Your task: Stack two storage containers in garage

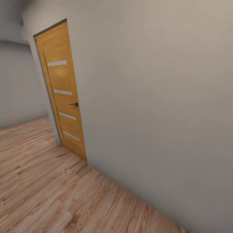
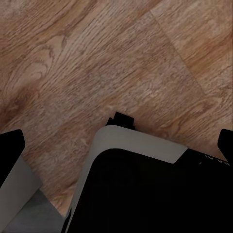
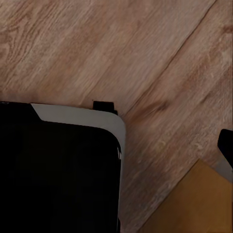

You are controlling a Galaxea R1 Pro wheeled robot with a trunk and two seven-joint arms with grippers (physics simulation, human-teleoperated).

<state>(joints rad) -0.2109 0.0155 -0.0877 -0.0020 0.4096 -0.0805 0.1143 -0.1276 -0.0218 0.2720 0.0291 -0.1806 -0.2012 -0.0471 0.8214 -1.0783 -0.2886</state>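
A plain pale wall (image 1: 161, 97) takes up most of the head view, smooth and flat. In the upper left of the frame stands one door (image 1: 63, 94). It is shiny yellow-brown wood, tall and flat, with four thin white strips across it and one small dark handle (image 1: 74, 104). The floor (image 1: 48, 187) along the lower left is light wood planks with wavy grain lines.

In the left wrist view, the same wood floor (image 2: 97, 58) shows up close. A big black shape with a pale grey rounded edge, part of the robot's base (image 2: 141, 141), sits low in the frame. Dark bits show at the two side edges, but I cannot tell if the left hand is spread or closed.

In the right wrist view there is wood floor (image 3: 121, 43) again, the black and grey base (image 3: 77, 116) at the lower left, and a yellow-brown corner at the lower right. I cannot tell the right hand's state either.

No bin can be seen here.
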